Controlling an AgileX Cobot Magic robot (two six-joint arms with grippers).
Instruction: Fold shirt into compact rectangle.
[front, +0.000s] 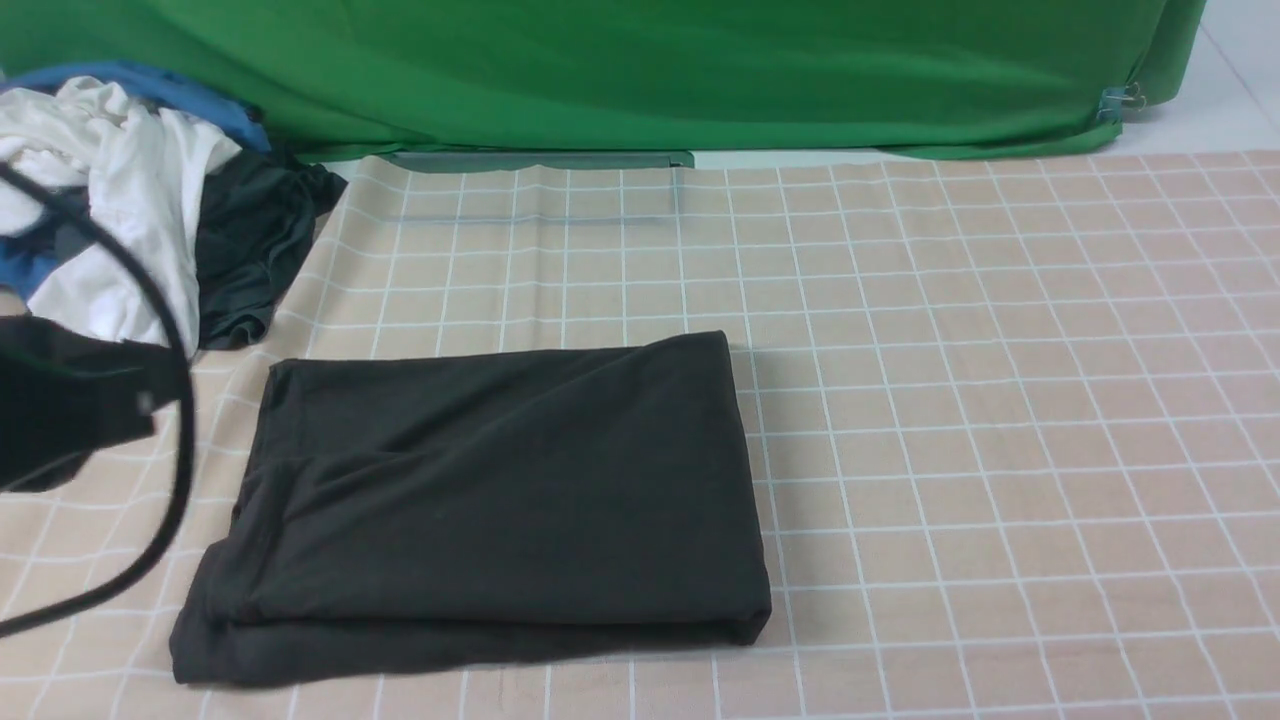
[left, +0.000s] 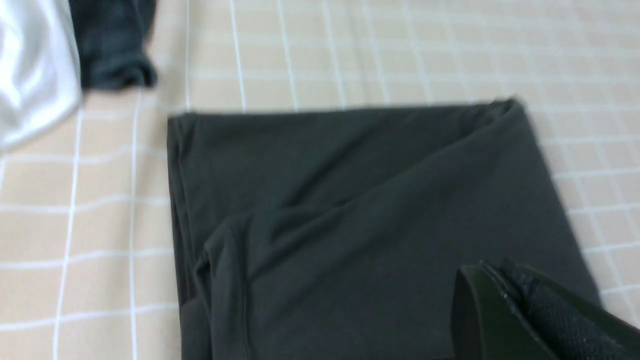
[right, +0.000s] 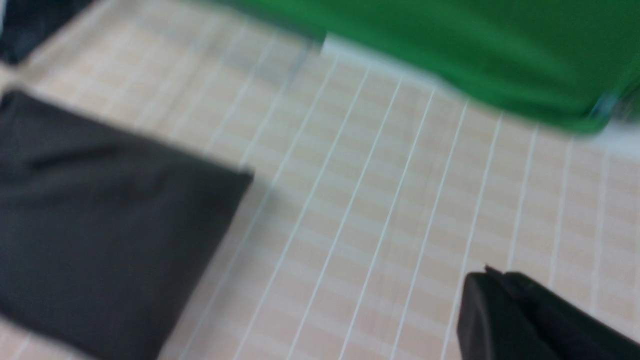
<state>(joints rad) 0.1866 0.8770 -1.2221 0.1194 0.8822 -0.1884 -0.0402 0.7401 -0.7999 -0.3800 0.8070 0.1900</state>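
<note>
Checked table (front: 1000, 400), shirt (front: 490, 500) lower left, folded flat; left hand (left: 505, 285) and right hand (right: 495, 295) pressed together, empty, clear of it.

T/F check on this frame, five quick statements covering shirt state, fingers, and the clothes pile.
1. The shirt lies folded into a rectangle on the checked cloth. True.
2. The left gripper is clamped on the shirt. False: its fingers are shut but hold nothing, above the shirt.
3. A pile of clothes sits at the far left of the table. True.
4. The right gripper is wide open. False: shut and empty, above bare cloth.
5. The backdrop is blue. False: green.
</note>
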